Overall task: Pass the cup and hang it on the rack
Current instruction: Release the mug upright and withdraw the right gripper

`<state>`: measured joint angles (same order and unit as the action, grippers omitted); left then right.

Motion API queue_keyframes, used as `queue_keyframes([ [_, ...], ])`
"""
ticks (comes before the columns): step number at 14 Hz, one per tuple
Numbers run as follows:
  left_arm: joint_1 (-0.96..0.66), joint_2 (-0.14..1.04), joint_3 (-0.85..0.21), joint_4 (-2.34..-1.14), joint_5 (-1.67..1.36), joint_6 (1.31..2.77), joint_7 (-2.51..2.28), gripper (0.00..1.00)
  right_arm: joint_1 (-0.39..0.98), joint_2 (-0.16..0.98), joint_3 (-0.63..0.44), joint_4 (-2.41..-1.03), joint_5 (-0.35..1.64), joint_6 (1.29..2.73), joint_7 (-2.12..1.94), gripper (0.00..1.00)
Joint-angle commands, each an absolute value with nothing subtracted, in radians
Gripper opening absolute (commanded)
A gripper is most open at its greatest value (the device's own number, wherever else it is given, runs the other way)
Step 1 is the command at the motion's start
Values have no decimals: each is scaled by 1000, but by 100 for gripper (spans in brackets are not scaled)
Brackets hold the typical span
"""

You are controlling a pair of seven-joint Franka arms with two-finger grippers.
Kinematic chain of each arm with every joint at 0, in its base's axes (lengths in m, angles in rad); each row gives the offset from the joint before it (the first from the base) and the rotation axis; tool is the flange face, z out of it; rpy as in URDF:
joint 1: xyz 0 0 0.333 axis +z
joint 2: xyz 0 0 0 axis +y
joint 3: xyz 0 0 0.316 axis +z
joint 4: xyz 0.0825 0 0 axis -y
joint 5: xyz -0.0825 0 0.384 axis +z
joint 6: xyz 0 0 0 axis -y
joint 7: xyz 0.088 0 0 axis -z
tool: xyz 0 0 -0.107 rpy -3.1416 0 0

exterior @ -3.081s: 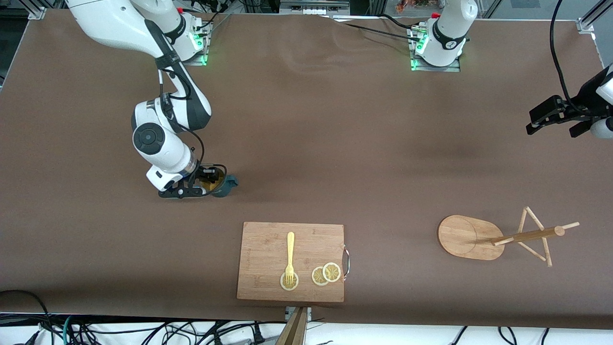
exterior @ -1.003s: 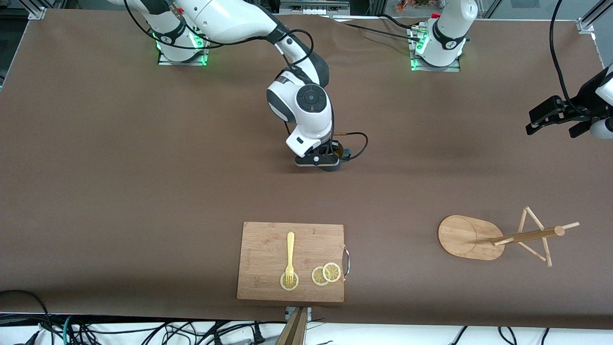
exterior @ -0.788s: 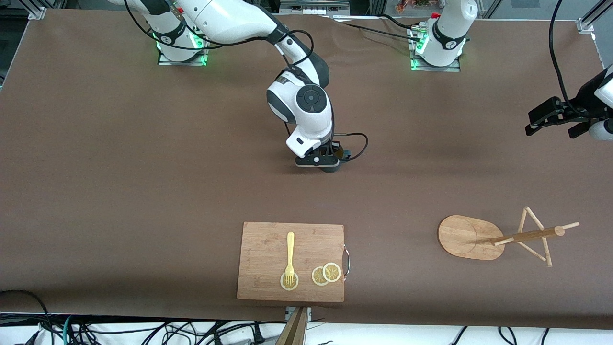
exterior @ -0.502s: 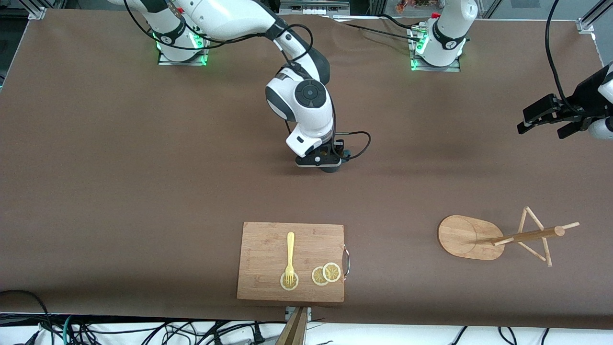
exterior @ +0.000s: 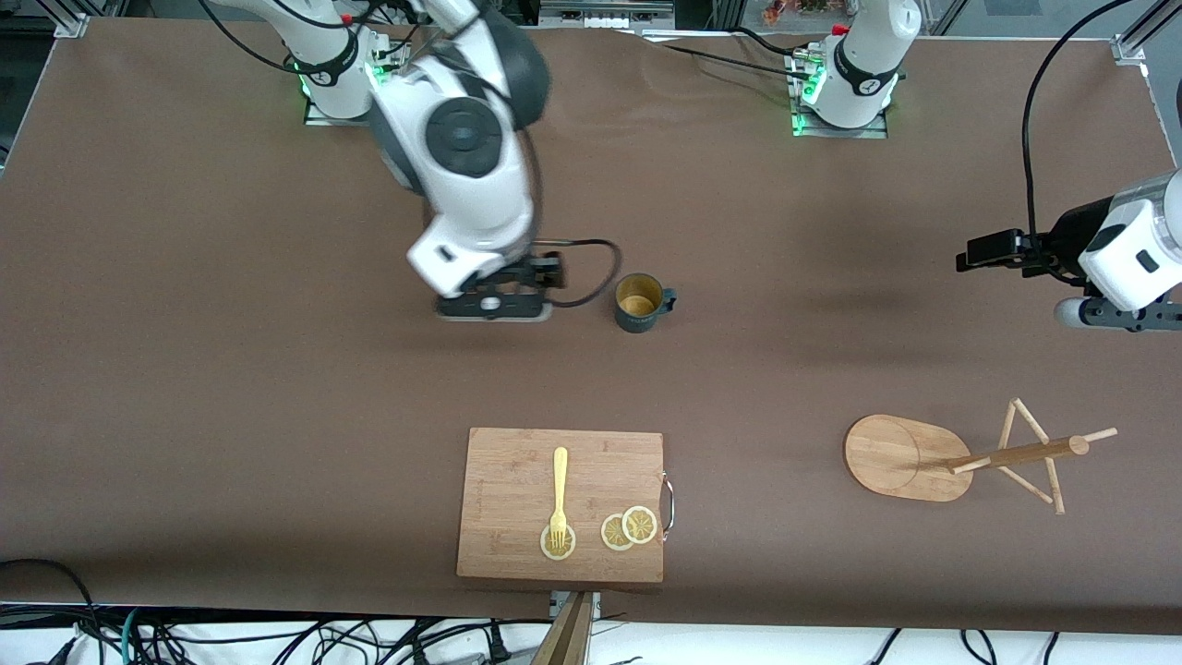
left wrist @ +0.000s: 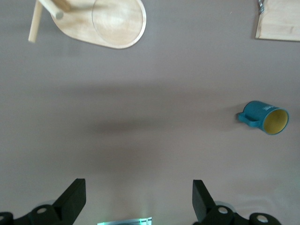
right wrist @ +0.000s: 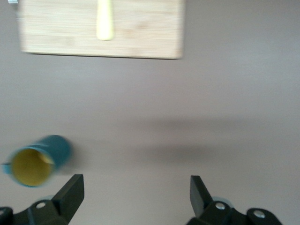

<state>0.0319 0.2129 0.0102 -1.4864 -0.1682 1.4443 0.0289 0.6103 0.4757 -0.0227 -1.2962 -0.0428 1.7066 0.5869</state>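
**Handing over at mid-table: cup set down, left arm to collect**

Standing upright near the middle of the tabletop, the cup [exterior: 639, 303] sits alone on the brown cover, its yellowish inside facing up and its small handle pointing toward the left arm's end of the table. Nothing touches it. The right gripper [exterior: 494, 305] hangs over the table just beside the cup, toward the right arm's end, with its fingers spread wide and nothing between them; the right wrist view shows the same gap, with the cup [right wrist: 36, 160] off to one side of it. The left gripper [left wrist: 139, 202] hovers over the edge at the left arm's end of the table, well apart from the cup [left wrist: 265, 118], its fingers likewise spread and empty.

The step in hand looks to be the pickup by the left arm. To do it well, the left gripper should come down over the cup and pinch the wall or rim, leaving the handle free, since the handle must slide onto a peg. A firm, centred pinch will keep the smooth wall from turning.

The rack [exterior: 960, 458] stands nearer the front camera, toward the left arm's end. A cutting board [exterior: 560, 504] with a fork [exterior: 559, 494] and lemon slices [exterior: 628, 528] lies by the front edge.
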Motion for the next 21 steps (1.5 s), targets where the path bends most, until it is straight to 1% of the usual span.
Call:
queue_keyframes([
  [1, 41, 204, 8, -1509, -164, 1443, 55, 100, 609, 404, -130, -1330, -55, 1565, 441, 100],
  [2, 41, 169, 8, -1579, -164, 1497, 55, 100, 609, 379, -194, -1330, -49, 1515, 375, 100],
  [3, 41, 105, 3, -1700, -155, 1582, 57, 100, 611, 356, -253, -1330, -46, 1472, 306, 100],
  [5, 40, -59, -32, -1984, -109, 1812, 55, 100, 609, 328, -380, -1330, -43, 1404, 198, 100],
  [6, 40, -101, -40, -2073, -106, 1892, 55, 100, 609, 316, -434, -1330, -44, 1398, 140, 100],
  [8, 41, -101, -40, -2127, -106, 1965, 60, 100, 609, 316, -533, -1328, -43, 1393, 31, 100],
  [9, 49, -95, -40, -2153, -121, 2014, 107, 100, 601, 313, -557, -1331, -38, 1394, -16, 100],
  [10, 70, -91, -40, -2166, -161, 2058, 200, 100, 560, 296, -555, -1345, -9, 1396, -70, 100],
  [12, 122, -49, -38, -2160, -378, 2068, 428, 100, 465, 263, -517, -1380, 34, 1407, -179, 100],
  [13, 164, -16, -38, -2155, -470, 2068, 604, 100, 400, 253, -449, -1381, 37, 1417, -196, 100],
  [14, 199, 20, -38, -2155, -582, 2068, 773, 100, 309, 235, -354, -1387, 34, 1423, -204, 100],
  [15, 234, 56, -38, -2155, -671, 2060, 920, 100, 226, 210, -247, -1413, 19, 1428, -201, 100],
  [16, 268, 90, -38, -2155, -728, 2054, 1071, 100, 142, 187, -170, -1443, 8, 1455, -201, 100],
  [17, 293, 119, -38, -2155, -771, 2045, 1210, 100, 77, 155, -111, -1495, 6, 1486, -198, 100],
  [20, 333, 198, -38, -2152, -895, 1933, 1600, 100, -65, 16, 26, -1699, -26, 1632, -195, 100],
  [21, 334, 218, -38, -2151, -917, 1895, 1703, 100, -105, -7, 63, -1733, -32, 1661, -201, 100],
])
